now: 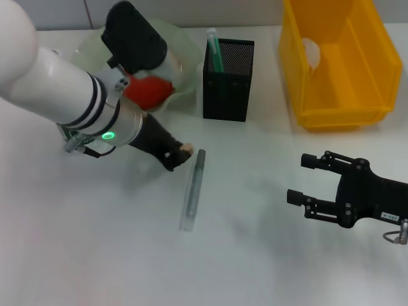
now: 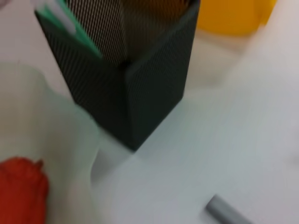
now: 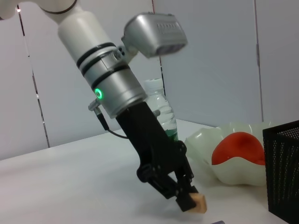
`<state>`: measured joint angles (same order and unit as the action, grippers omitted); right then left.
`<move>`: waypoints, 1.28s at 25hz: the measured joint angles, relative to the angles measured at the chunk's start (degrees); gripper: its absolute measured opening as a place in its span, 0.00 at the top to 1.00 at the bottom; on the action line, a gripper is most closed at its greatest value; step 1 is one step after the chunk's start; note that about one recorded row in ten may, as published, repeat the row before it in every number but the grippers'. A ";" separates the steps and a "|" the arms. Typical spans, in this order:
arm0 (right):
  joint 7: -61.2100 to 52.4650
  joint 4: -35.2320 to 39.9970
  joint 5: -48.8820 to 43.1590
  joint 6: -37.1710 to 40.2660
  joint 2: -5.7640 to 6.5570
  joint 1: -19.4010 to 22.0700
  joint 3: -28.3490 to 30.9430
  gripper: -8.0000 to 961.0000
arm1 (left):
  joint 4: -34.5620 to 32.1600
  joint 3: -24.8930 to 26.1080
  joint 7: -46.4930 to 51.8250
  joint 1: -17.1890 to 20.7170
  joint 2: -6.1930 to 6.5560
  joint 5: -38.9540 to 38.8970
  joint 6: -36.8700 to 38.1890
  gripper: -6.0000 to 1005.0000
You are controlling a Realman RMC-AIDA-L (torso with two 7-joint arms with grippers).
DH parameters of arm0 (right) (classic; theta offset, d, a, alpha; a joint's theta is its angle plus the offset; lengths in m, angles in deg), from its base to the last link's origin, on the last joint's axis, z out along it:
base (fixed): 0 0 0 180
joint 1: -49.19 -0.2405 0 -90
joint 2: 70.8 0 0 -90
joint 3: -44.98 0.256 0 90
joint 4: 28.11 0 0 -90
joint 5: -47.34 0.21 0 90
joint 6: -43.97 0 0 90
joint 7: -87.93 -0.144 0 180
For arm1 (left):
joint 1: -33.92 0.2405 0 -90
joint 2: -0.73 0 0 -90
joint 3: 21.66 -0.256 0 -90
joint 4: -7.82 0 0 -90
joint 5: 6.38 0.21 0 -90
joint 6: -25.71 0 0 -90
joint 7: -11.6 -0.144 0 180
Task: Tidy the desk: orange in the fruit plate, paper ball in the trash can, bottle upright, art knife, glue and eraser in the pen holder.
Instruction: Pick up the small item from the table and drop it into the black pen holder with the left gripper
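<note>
Tan eraser (image 1: pixel 185 149): we log it pinched at the tip of the left gripper (image 1: pixel 178 155), low over the table. The left arm slants down from the robot's left. Grey art knife (image 1: pixel 192 189) lies just beside those fingertips, long axis running away from the robot toward the pen holder (image 1: pixel 227 80) beyond. Right gripper (image 1: pixel 305 180): fingers spread, idle, well apart on the robot's right.

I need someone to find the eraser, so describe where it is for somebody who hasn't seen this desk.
Start at the black mesh pen holder, then look to the white arm in front of the fruit plate. The eraser is the tiny tan block pinched in the left hand, beside the long grey stick.
</note>
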<state>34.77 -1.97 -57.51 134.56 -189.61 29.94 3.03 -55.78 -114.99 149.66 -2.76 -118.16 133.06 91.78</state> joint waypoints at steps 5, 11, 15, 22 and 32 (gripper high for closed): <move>0.97 -0.19 0.05 0.06 0.07 0.18 0.00 0.20 | -1.31 4.89 -8.76 3.95 0.18 -12.95 0.02 0.84; 1.18 -0.23 0.13 0.04 0.09 0.05 0.03 0.20 | 2.83 8.63 -25.29 8.18 0.17 -30.94 -0.83 0.83; 1.03 -0.22 0.11 -0.31 0.08 -0.24 0.03 0.20 | 8.67 9.25 -36.42 9.21 0.16 -42.87 -0.93 0.83; 0.89 -0.22 0.08 -0.38 0.07 -0.34 0.03 0.20 | 23.16 8.33 -58.32 8.12 -0.23 -64.16 0.00 0.81; 0.83 -0.21 0.42 -0.42 0.07 -0.35 0.03 0.20 | 34.87 -5.78 -77.18 3.84 -0.29 -93.27 -3.30 0.79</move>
<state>35.60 -2.18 -57.09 134.14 -189.54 29.59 3.06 -20.91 -120.77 72.47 1.08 -118.45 39.79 88.49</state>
